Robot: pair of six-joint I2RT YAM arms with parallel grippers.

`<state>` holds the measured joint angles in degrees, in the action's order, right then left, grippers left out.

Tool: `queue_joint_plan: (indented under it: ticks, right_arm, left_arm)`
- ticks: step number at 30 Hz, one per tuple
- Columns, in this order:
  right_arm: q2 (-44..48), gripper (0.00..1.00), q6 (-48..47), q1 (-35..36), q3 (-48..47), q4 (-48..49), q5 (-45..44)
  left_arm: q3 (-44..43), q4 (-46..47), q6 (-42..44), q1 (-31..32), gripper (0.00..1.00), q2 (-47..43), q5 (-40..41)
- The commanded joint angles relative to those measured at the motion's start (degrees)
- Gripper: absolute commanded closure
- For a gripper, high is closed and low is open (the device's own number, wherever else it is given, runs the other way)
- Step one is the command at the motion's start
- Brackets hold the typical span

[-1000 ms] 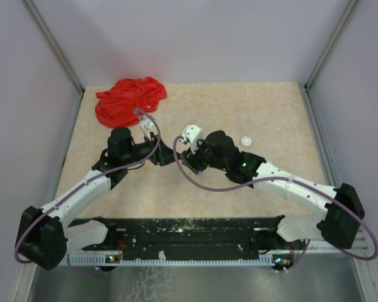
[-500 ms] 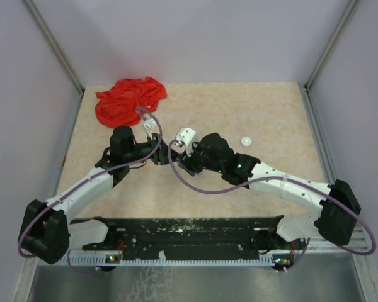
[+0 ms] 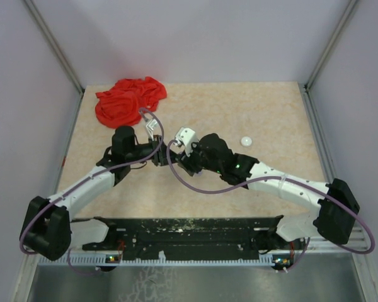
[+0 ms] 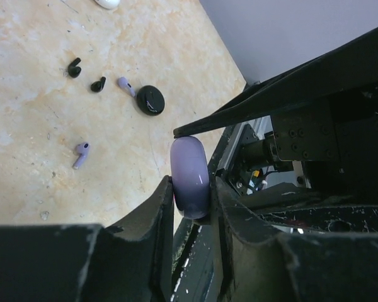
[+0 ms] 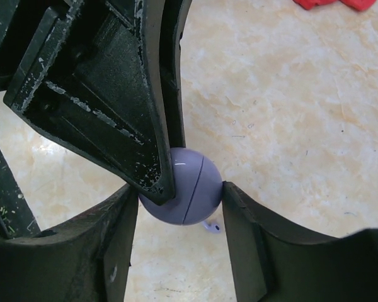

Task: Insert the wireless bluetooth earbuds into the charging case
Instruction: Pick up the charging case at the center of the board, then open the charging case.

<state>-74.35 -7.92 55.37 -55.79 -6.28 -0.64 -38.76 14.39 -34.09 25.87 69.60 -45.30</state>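
My left gripper is shut on a round lavender charging case, held off the table; the gripper also shows in the top view. My right gripper meets it from the right, its jaws opening around the same case, the right pad touching it. On the table lie two black earbuds and two lavender earbuds. One lavender earbud shows under the case. No white earbud shows.
A black round case lies by the earbuds. A white round case sits behind the right arm. A red cloth is bunched at the far left. The black base rail runs along the near edge.
My right arm has barely moved, and its gripper still meets the left gripper at the case. The left gripper has closed on the case.
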Motion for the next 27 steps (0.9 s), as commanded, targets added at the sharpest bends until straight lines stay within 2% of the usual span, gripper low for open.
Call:
queue_joint_plan:
  ticks: [1, 6, 10, 14, 19, 27]
  right_arm:
    - [1.0, 0.44, 0.8, 0.3, -0.7, 3.3, -0.4]
    - [3.1, 0.31, 0.9, -0.2, -1.9, -0.9, 2.7]
    - [6.2, 0.3, 1.8, -3.1, -2.0, -3.5, 8.7]
    - [9.7, 0.29, 3.2, -6.0, -0.8, -2.8, 13.0]
    - [11.0, 0.29, 4.1, -6.7, -0.5, -0.8, 17.3]
    - [8.9, 0.29, 5.2, -6.8, -0.8, 2.7, 21.8]
  left_arm:
    - [-1.6, -0.7, 5.4, 0.1, 0.99, -0.6, -3.7]
    - [-2.8, -6.1, 19.6, 0.0, 1.0, -5.1, -1.7]
    - [-1.9, -8.2, 28.8, 0.0, 0.99, -10.9, -0.5]
    - [-1.0, -9.9, 34.5, 0.0, 0.99, -14.8, 0.7]
    - [0.1, -9.6, 38.9, 0.0, 0.99, -16.7, -3.2]
    - [0.3, -8.2, 39.9, 0.0, 0.99, -16.8, -8.6]
